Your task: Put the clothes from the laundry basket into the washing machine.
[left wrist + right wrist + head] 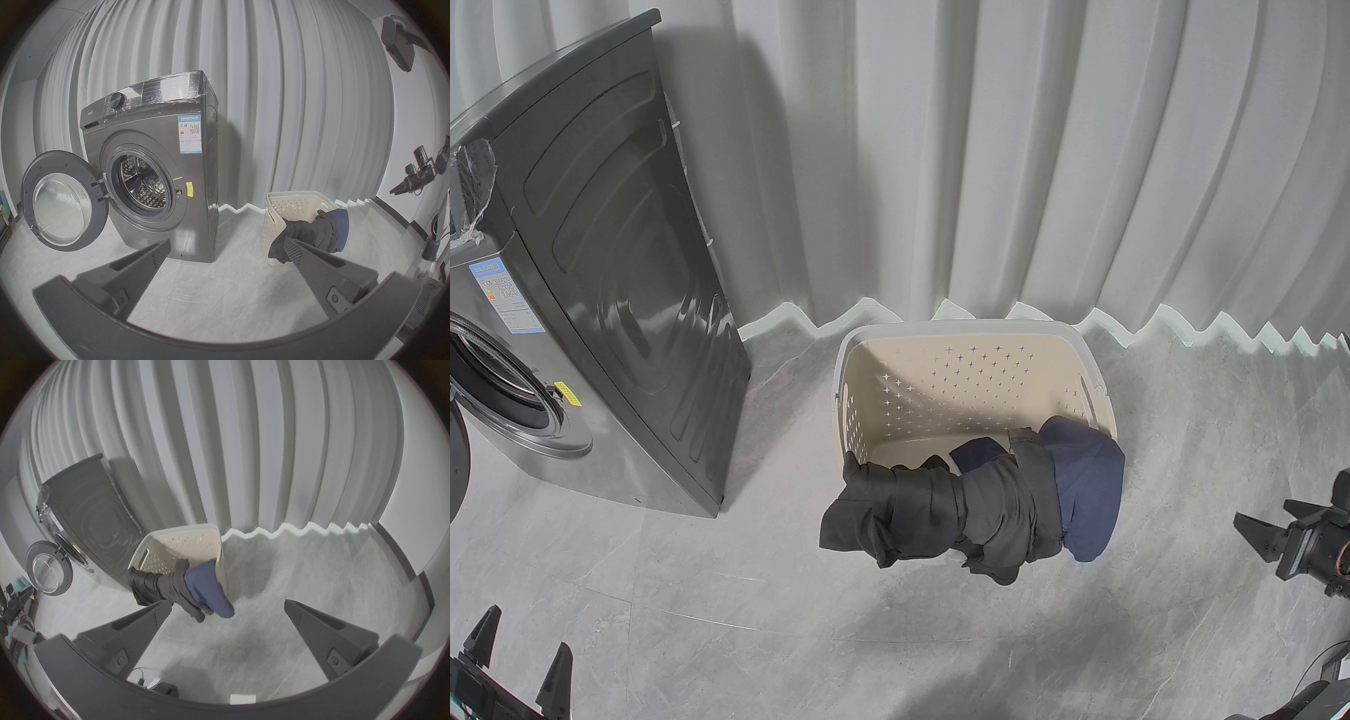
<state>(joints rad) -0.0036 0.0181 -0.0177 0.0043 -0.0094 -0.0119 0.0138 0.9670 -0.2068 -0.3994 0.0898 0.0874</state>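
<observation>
A cream laundry basket [961, 375] stands on the floor before the curtain. A dark grey garment [928, 511] and a navy blue garment [1092, 483] hang over its near rim. Left of it is the grey washing machine [609, 281]; its round door [63, 201] is swung open and the steel drum [143, 183] shows. My left gripper [520, 661] is low at the near left, open and holding nothing [224, 246]. To the right of the basket, my right gripper [1264, 525] is open with nothing between its fingers [227, 604]. Both garments [187, 587] lie well ahead of it.
A pale pleated curtain [1012, 159] closes off the back. The grey stone floor [759, 600] is free between the washing machine, the basket and me. Some clutter with cables [14, 613] lies beyond the washing machine's door.
</observation>
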